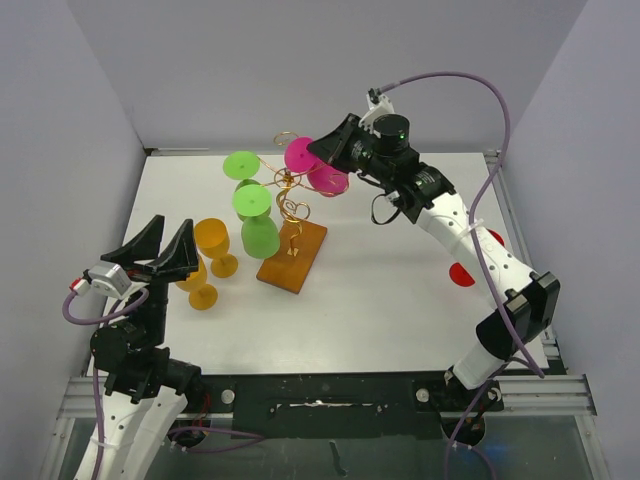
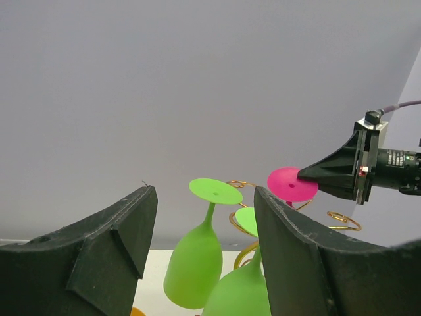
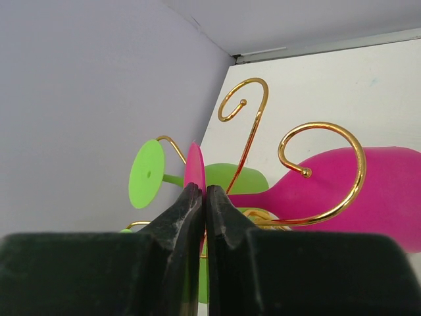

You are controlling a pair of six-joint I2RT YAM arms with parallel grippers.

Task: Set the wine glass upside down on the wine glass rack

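Two green glasses hung inverted on the rack. The right gripper pinched the foot of the pink glass; the left gripper gaped wide, empty.

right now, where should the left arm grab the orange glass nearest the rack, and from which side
Likely the thin stem of the orange glass, between bowl and foot, coming level from its left, where the open left gripper is. It stands upright, the bowl is wide, and the second orange glass crowds its near side. The right gripper is shut on the pink glass.
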